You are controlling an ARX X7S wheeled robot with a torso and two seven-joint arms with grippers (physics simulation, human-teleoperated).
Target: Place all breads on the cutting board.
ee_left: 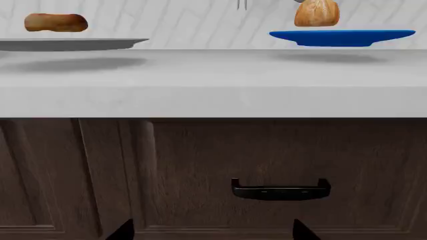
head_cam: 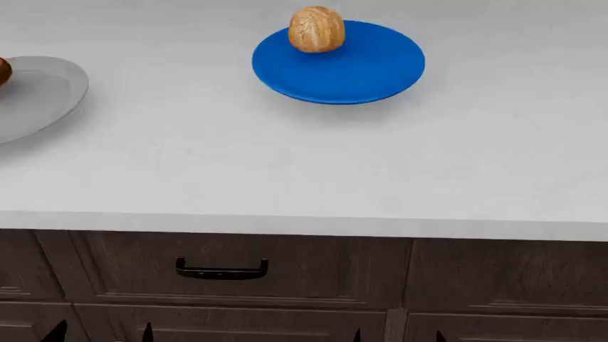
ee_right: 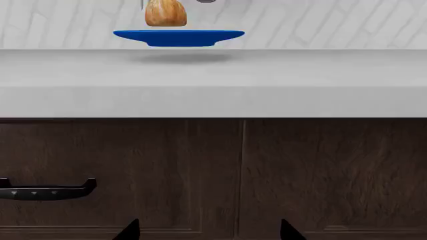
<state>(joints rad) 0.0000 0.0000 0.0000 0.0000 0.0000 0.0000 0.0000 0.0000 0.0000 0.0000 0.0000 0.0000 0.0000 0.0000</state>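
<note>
A pale golden roll [head_cam: 317, 29] [ee_left: 317, 13] [ee_right: 165, 13] stands on the far side of a round blue plate [head_cam: 361, 71] [ee_left: 341, 37] [ee_right: 178, 37]. A darker browned roll [ee_left: 56, 22] lies on a grey plate [ee_left: 73, 44] [head_cam: 38, 92] at the counter's left; the head view shows only its edge [head_cam: 3, 71]. The cutting board is out of view. My left gripper [ee_left: 213, 232] [head_cam: 102, 333] and right gripper [ee_right: 210, 231] [head_cam: 399, 336] hang low before the cabinet fronts, below the counter. Both are open and empty, with only their dark tips showing.
The light grey counter [head_cam: 285, 164] runs across the view, its front edge overhanging dark wooden drawers. A black drawer handle [head_cam: 221, 271] [ee_left: 281, 190] [ee_right: 47, 191] sits between the two arms. A white tiled wall [ee_right: 320, 20] backs the counter.
</note>
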